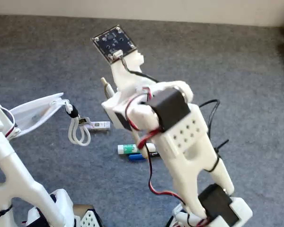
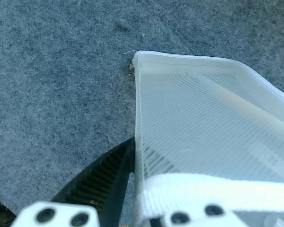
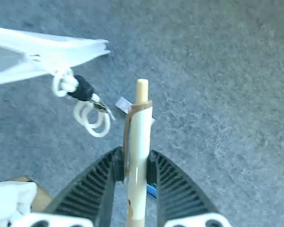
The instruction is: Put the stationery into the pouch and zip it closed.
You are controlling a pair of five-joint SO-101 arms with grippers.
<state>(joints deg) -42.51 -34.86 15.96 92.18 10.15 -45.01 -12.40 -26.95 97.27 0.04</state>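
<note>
Pouch on the left: our left gripper pinches its end, mouth raised for loading; our right gripper clamps pen, we judge ready to insert.

The left arm and right arm are white printed plastic with black servo blocks at the joints. Red and black cables run along the right arm. Tool fingers are black and ribbed. A square black circuit board carries corner screws.

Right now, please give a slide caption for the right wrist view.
Right end effector shut on a cream plastic pen, white mesh pouch beyond.
</note>
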